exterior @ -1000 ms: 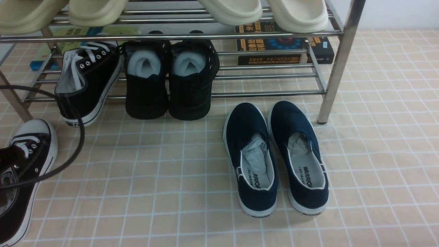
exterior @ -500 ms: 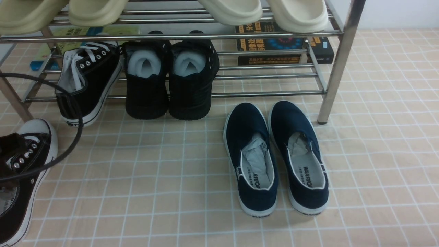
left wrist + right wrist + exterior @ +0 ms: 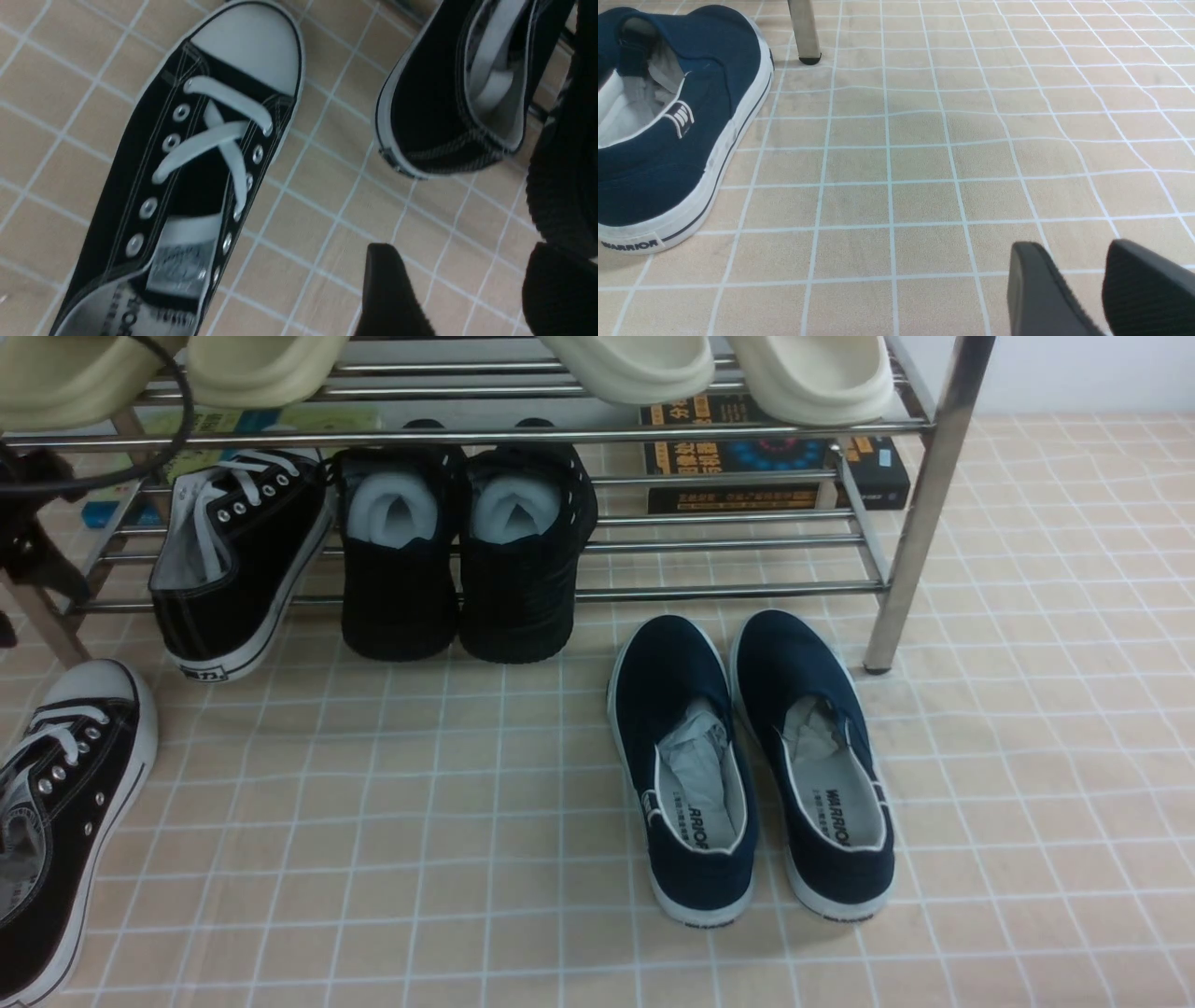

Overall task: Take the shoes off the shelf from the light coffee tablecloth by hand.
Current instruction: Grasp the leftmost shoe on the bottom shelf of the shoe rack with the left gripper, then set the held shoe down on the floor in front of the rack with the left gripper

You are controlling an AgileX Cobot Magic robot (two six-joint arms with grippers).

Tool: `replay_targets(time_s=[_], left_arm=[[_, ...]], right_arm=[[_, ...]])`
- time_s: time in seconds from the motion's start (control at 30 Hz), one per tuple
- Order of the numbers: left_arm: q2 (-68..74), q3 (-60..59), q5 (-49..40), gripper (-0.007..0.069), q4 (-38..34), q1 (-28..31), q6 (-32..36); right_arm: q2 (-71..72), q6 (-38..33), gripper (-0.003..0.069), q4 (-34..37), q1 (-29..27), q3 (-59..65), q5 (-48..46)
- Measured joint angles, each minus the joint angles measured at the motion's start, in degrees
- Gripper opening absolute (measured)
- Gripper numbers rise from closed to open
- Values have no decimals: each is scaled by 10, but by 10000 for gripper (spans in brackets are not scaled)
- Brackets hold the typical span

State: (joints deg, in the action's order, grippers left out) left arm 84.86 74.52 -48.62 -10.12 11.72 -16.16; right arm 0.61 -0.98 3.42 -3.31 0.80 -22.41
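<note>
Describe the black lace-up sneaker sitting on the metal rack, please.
The sneaker has a black upper that looks like canvas, loose white laces, round metal eyelets, a pale lining and a white rubber sole with a small label at the heel. It lies on the lower bars of the rack, angled, toe pointing to the back, heel jutting past the front bar over the cloth. A black knit shoe sits close on its right. Its mate lies on the cloth.

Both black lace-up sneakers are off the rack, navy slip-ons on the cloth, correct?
No: one sneaker lies on the cloth; the other sneaker rests on the rack's lower bars, as the front view shows. The navy slip-ons are on the cloth.
</note>
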Motion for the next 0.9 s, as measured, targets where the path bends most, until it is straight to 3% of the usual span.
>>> replay_targets(time_s=[0.13,0.4,0.6,0.9], left_arm=[[46,19,28,412,-23,0,21],[143,33,115,412,-103,0,130],[182,33,154,393,-125,0,146],[201,35,127,45,-171,1,192]], right_arm=[[0,0,237,0,0,0,0],[0,0,237,0,0,0,0],[0,0,237,0,0,0,0],[0,0,237,0,0,0,0]])
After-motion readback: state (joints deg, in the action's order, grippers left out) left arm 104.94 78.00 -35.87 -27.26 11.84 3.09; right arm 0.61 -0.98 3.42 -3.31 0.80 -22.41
